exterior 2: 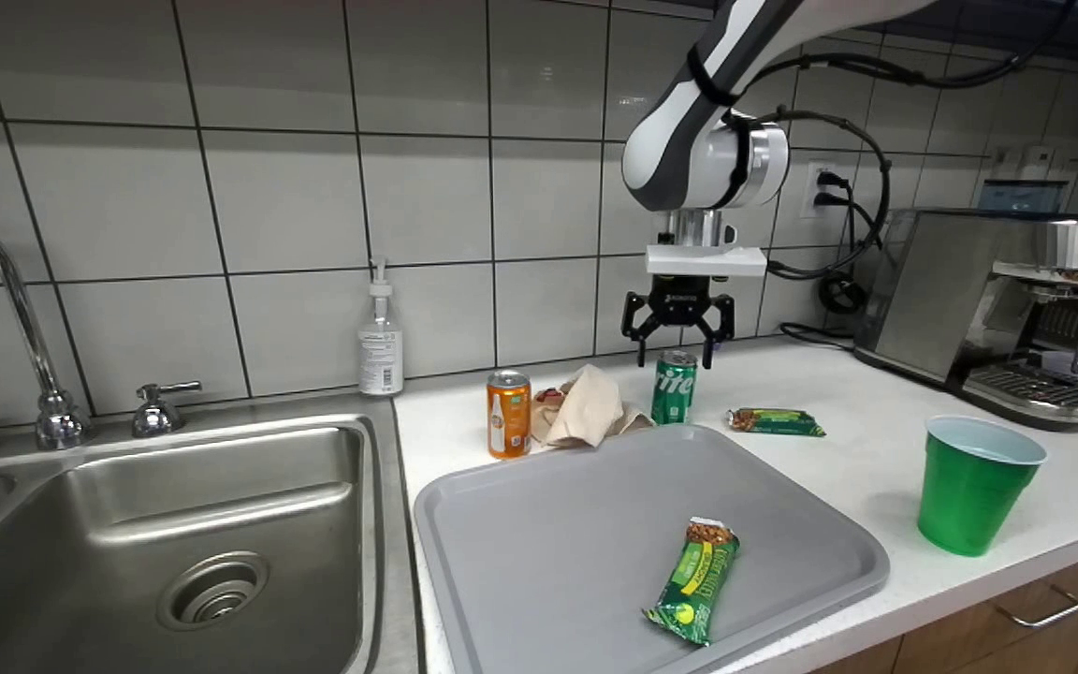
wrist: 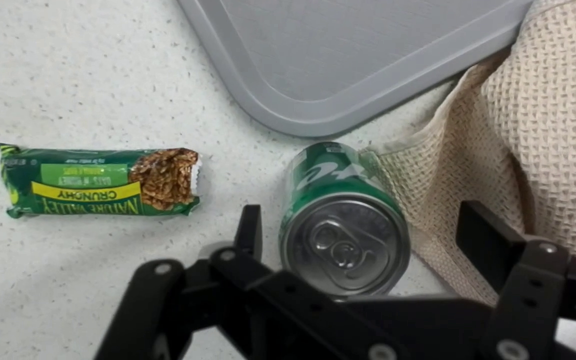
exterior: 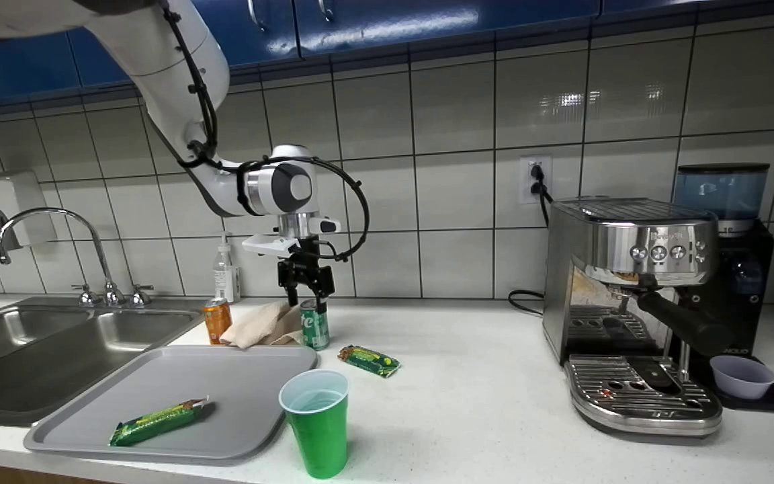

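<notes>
My gripper (wrist: 366, 230) points down over a green soda can (wrist: 345, 245), jaws wide apart. The can stands upright between the fingers in the wrist view, with a gap on each side. Both exterior views place the fingertips at about the height of the can's top (exterior 2: 675, 361). A beige cloth (wrist: 543, 100) lies crumpled against or close beside the can, partly below one finger. On the other side, a green granola bar (wrist: 98, 182) rests on the counter. The grey tray's (wrist: 313, 117) rounded corner comes near the can. Black linkage hides part of the can's near rim.
Another granola bar (exterior: 158, 421) lies on the tray. An orange can (exterior 2: 508, 414) stands beside the cloth, and a green cup (exterior: 320, 430) near the counter's front. A sink (exterior 2: 221, 524) with faucet, a pump bottle (exterior 2: 380, 346), and an espresso machine (exterior: 635, 296) are also around.
</notes>
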You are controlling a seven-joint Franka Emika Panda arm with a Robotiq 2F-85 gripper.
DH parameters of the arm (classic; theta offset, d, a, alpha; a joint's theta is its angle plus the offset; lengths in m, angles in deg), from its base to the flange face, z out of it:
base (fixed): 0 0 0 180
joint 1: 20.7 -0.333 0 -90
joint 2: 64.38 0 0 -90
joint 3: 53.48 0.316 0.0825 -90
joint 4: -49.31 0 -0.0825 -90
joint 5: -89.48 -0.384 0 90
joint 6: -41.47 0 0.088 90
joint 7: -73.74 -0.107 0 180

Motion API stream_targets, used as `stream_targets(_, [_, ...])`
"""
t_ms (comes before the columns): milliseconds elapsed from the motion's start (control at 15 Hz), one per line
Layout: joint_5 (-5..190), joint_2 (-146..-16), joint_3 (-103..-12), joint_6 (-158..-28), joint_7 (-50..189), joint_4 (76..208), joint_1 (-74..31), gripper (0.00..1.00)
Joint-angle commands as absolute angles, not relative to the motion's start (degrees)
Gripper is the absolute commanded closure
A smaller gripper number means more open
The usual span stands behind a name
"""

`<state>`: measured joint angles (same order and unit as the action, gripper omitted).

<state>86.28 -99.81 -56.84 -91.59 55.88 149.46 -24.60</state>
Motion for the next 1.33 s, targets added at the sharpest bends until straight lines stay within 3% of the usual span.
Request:
stream_targets(0, [86.94, -100.21, -57.46, -93.46, 53.94, 149.71, -25.39, 0.0])
stream_targets(400, [86.77, -100.7, -57.43, -94.38, 54.25, 149.59, -25.43, 0.03])
stream_targets(467, [86.85, -100.64, -57.43, -94.61, 54.34, 149.7, -25.47, 0.26])
stream_targets(600, [86.7, -100.59, -57.3, -94.64, 54.57, 149.71, -25.37, 0.31])
stream_targets(800, [86.51, -100.5, -57.06, -94.44, 54.98, 149.73, -25.21, 0.57])
stream_targets(867, [86.57, -100.46, -57.07, -94.45, 55.03, 149.8, -25.24, 0.62])
stream_targets(1267, [86.23, -99.22, -56.86, -94.56, 55.67, 150.71, -24.85, 0.62])
